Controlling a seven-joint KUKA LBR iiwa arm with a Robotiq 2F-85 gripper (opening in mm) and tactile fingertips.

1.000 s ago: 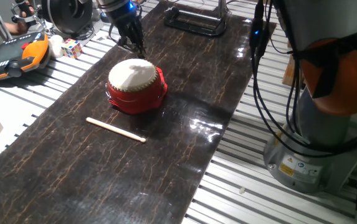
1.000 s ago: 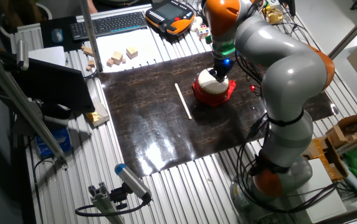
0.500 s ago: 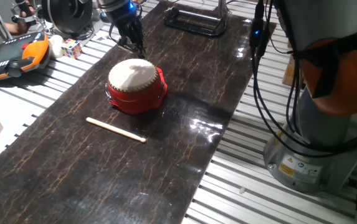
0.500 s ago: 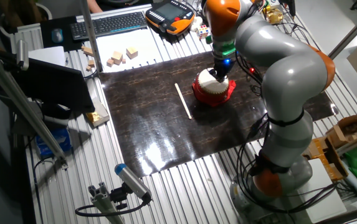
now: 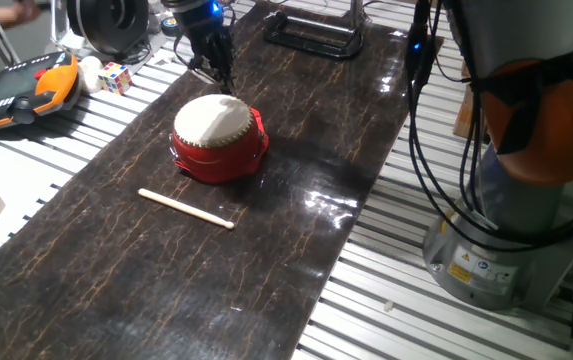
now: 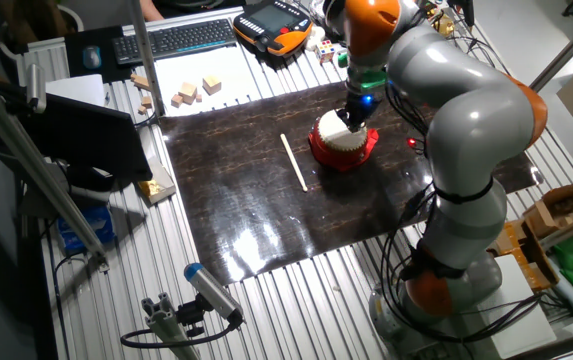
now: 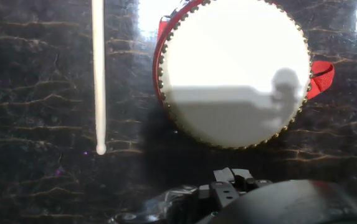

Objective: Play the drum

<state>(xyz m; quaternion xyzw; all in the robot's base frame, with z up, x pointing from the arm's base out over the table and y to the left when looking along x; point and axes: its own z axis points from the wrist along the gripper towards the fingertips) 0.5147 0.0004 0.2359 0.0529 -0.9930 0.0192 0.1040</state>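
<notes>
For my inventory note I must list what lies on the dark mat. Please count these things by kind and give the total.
Drum: 1, the red drum with a cream skin.
Wooden stick: 1, the stick lying flat, apart from the drum.
Black frame: 1, the black frame at the far end of the mat.
Total: 3.

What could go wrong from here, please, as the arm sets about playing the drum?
1. The drumstick lies loose on the mat, apart from the drum; the gripper holds nothing, so any strike would come from bare fingers and might dent the skin.
2. The gripper hangs above the drum; a straight descent could clip the studded rim or shove the drum.
3. The stick is thin and flat, so a grasp may slip.
</notes>
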